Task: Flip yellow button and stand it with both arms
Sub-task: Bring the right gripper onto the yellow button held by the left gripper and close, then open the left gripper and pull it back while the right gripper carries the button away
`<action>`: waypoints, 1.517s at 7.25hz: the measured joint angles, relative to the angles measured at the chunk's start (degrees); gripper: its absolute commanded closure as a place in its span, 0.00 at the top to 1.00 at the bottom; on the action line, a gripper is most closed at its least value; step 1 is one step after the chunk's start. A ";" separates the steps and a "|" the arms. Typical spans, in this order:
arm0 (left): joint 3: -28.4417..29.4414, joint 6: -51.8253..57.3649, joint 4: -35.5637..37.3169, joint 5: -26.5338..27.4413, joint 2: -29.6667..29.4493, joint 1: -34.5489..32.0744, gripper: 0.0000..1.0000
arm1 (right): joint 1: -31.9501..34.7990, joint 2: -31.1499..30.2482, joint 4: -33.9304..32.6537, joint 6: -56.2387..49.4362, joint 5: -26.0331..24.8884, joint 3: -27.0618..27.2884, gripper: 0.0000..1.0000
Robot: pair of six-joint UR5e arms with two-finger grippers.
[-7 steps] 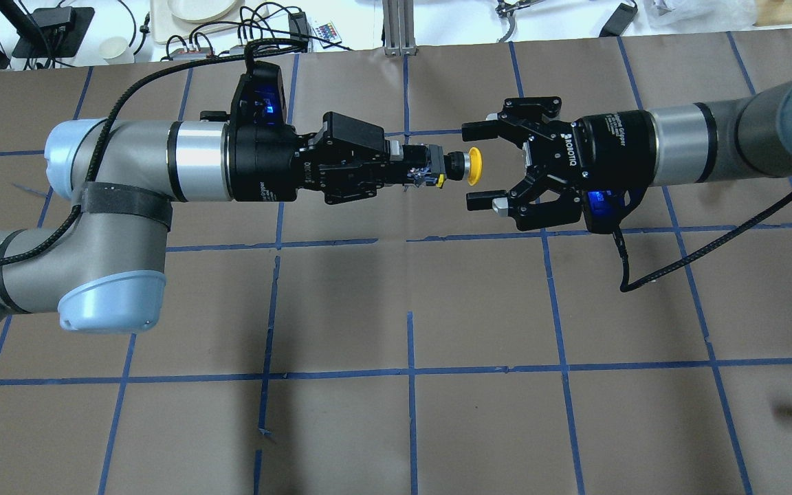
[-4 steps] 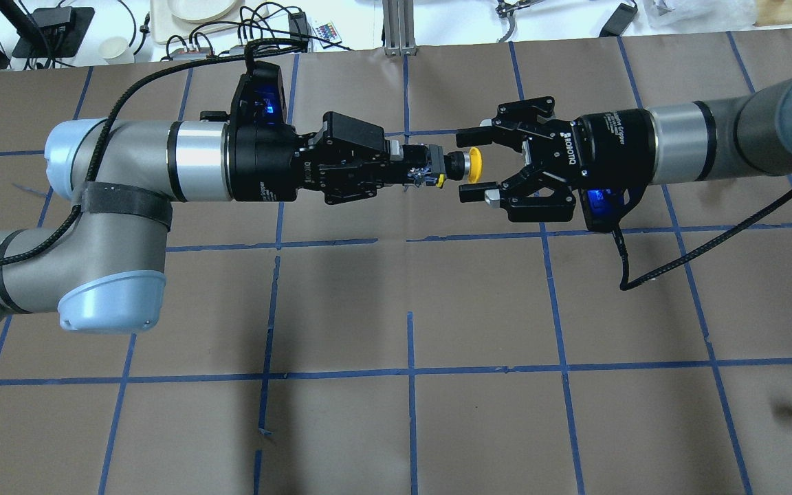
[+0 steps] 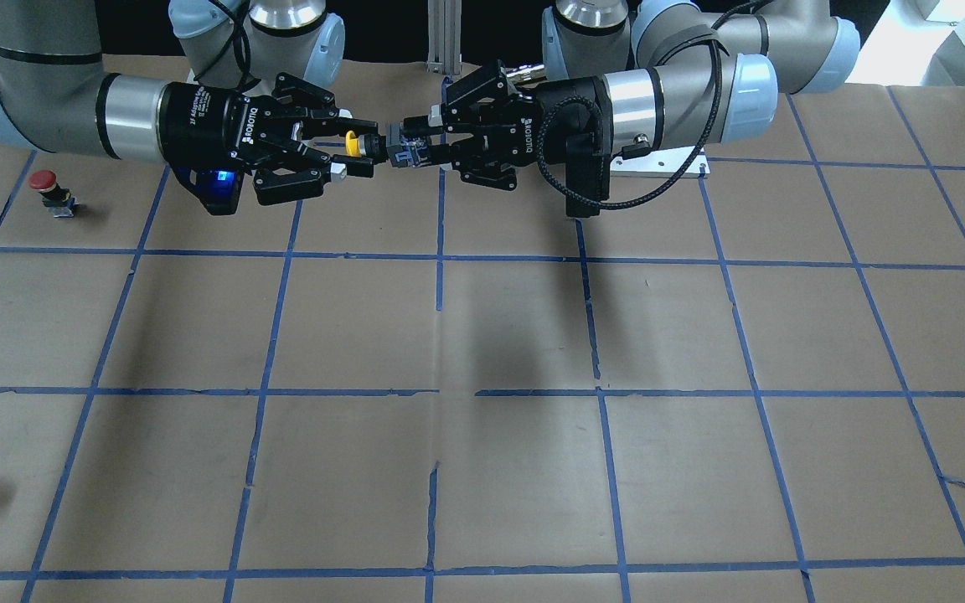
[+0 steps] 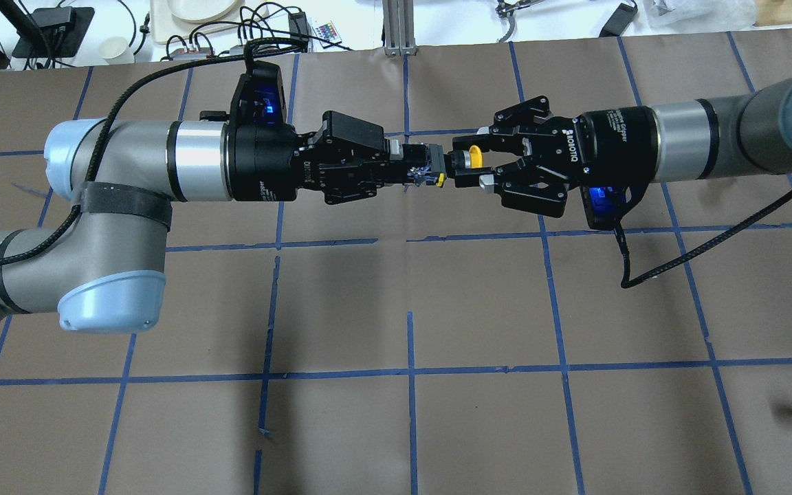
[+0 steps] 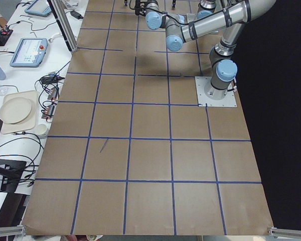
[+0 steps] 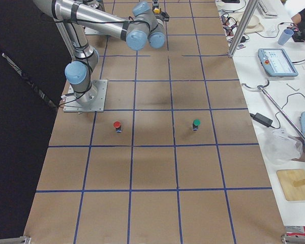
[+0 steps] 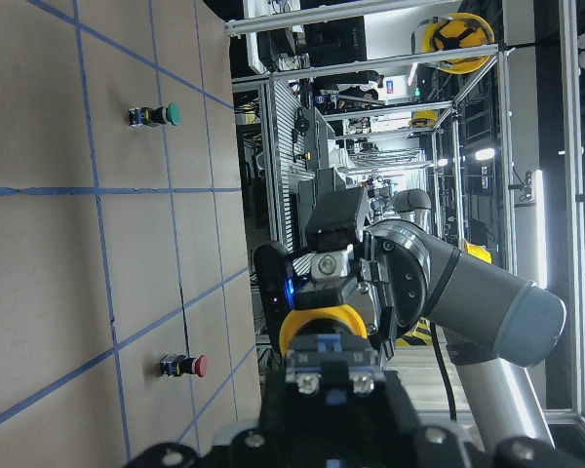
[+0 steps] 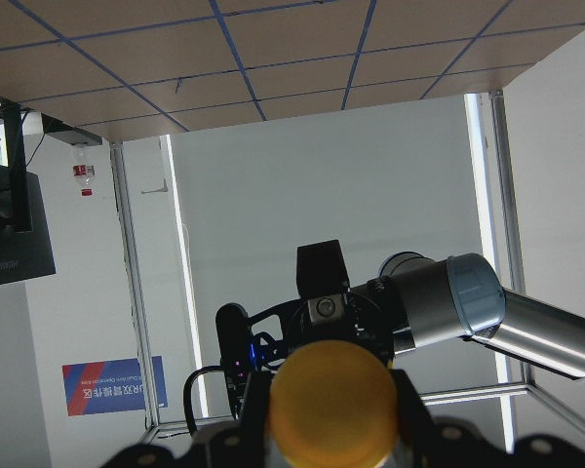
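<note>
The left gripper (image 4: 418, 168) clamps the yellow button (image 4: 475, 157) by its body, held above the table (image 4: 410, 426) toward 12 o'clock. From 3 o'clock the right gripper (image 4: 463, 161) closely brackets the cap; whether it pinches, I cannot tell.

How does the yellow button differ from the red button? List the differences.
Colour: the yellow button has a yellow cap, the red button a red one. Support: the yellow button hangs above the table in the left gripper, shut on its body; the red button stands on the table, untouched. Pose: the yellow button lies sideways; the red button's cap faces up. Both are mushroom-capped switches.
</note>
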 measured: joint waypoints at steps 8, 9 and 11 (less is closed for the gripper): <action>2.79 -5.99 -0.57 4.48 -0.05 3.59 1.00 | -8.20 1.26 -2.97 0.84 -17.79 -7.85 0.01; 3.31 -6.17 -0.98 8.48 -0.24 5.11 1.00 | -10.44 1.62 -6.14 0.51 -25.31 -10.22 0.01; 4.49 -5.90 -1.31 22.29 -1.58 6.14 1.00 | -11.72 1.90 -15.37 -2.58 -38.19 -12.96 0.01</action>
